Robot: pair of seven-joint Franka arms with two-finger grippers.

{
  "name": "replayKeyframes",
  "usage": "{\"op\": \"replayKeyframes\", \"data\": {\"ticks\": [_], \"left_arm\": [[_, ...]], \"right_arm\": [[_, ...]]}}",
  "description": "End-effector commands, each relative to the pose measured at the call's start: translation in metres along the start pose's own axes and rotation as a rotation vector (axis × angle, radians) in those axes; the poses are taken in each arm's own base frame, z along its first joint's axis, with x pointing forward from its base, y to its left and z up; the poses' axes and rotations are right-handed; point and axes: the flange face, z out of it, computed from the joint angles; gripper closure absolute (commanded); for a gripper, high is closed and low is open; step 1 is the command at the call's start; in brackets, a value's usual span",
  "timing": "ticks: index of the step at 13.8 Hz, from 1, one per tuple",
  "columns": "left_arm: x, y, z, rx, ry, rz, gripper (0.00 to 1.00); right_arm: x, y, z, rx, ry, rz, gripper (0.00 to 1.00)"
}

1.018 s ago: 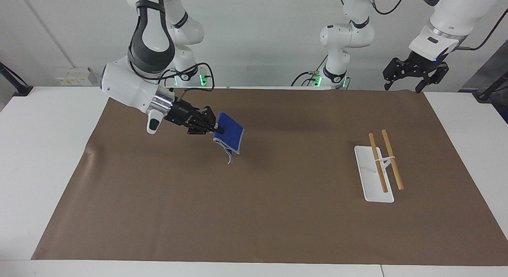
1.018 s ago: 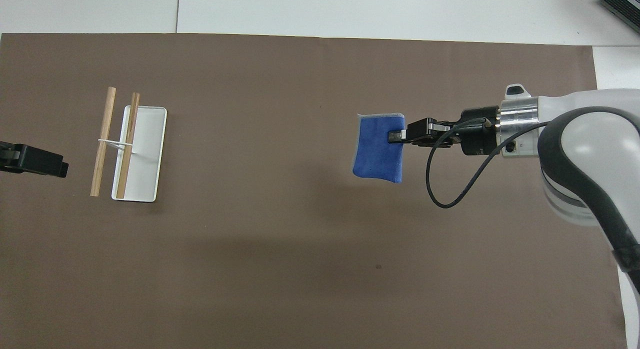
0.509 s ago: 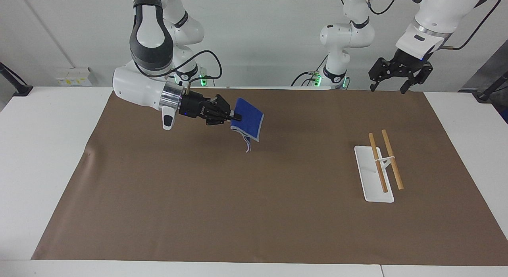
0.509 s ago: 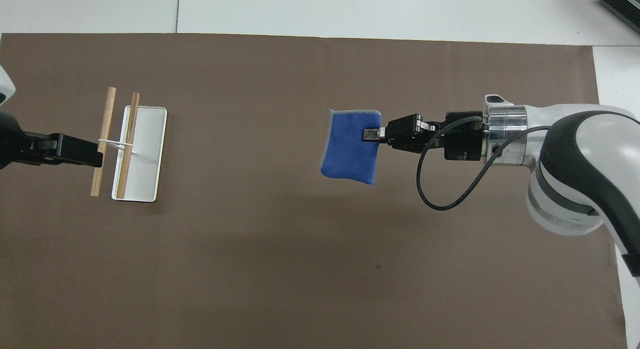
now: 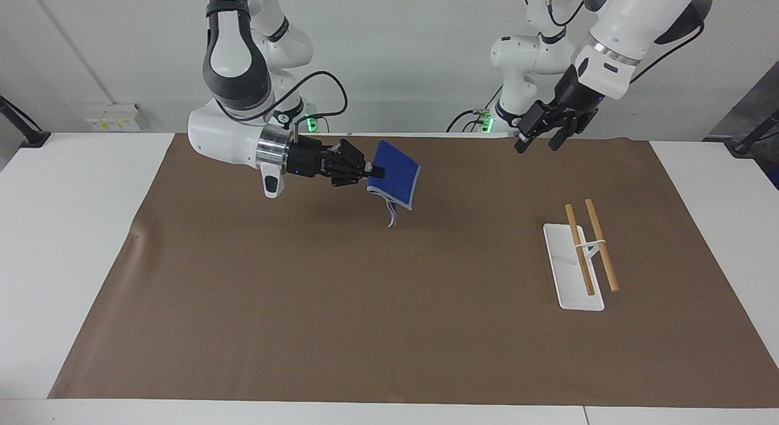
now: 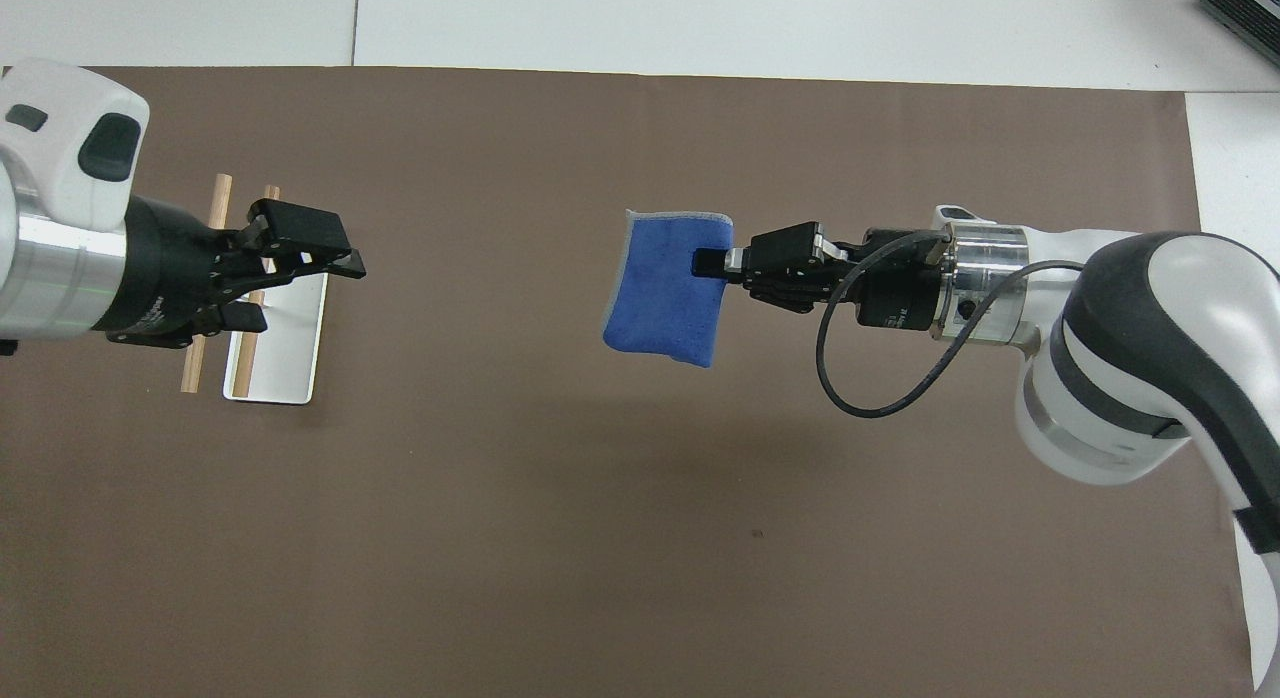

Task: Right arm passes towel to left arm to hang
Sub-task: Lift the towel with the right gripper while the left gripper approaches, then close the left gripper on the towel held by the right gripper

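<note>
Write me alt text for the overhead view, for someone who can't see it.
The right arm's tool, shut on one edge of a royal blue folded towel, holds it in the air above the brown table mat. The left arm's tool is open over a white rack with two wooden rods, pointing toward the towel with a gap between them.

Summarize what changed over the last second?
Right gripper, shut on the towel, carried it toward the left arm's end. Left gripper, open, swung in over the mat toward the towel. No handover yet. Rack unmoved.
</note>
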Motion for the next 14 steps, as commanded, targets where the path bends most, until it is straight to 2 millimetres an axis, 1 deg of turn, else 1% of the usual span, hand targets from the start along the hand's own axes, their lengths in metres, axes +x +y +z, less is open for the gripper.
{"op": "replayKeyframes", "data": {"ticks": [1,2,3,5,7,9,10,11,12,13,14], "left_arm": [[-0.032,0.013,0.010,-0.089,0.017,-0.235,0.00],[-0.041,0.019,0.020,-0.108,0.024,-0.295,0.00],[-0.053,0.024,0.026,-0.127,0.030,-0.335,0.00],[-0.071,0.030,0.037,-0.161,0.039,-0.403,0.00],[-0.079,0.030,0.045,-0.206,0.035,-0.565,0.00],[-0.097,0.027,0.057,-0.228,0.032,-0.638,0.00],[-0.099,0.021,0.067,-0.245,0.034,-0.677,0.00],[-0.105,0.020,0.071,-0.285,0.020,-0.730,0.00],[-0.106,0.019,0.076,-0.311,0.024,-0.777,0.00],[-0.105,0.019,0.076,-0.335,0.028,-0.822,0.00],[-0.110,0.023,0.078,-0.346,0.024,-0.839,0.00]], "right_arm": [[-0.017,0.003,0.014,0.034,0.041,0.015,1.00],[-0.022,0.003,0.026,0.031,0.044,0.018,1.00],[-0.025,0.001,0.034,0.043,0.060,0.029,1.00],[-0.029,0.000,0.044,0.050,0.071,0.036,1.00],[-0.031,-0.001,0.046,0.049,0.070,0.035,1.00],[-0.032,-0.004,0.049,0.079,0.070,0.045,1.00],[-0.032,-0.005,0.049,0.101,0.071,0.041,1.00],[-0.032,-0.005,0.049,0.102,0.070,0.040,1.00],[-0.031,-0.005,0.048,0.100,0.077,0.040,1.00],[-0.032,-0.005,0.048,0.099,0.078,0.040,1.00],[-0.032,-0.005,0.048,0.099,0.078,0.040,1.00]]}}
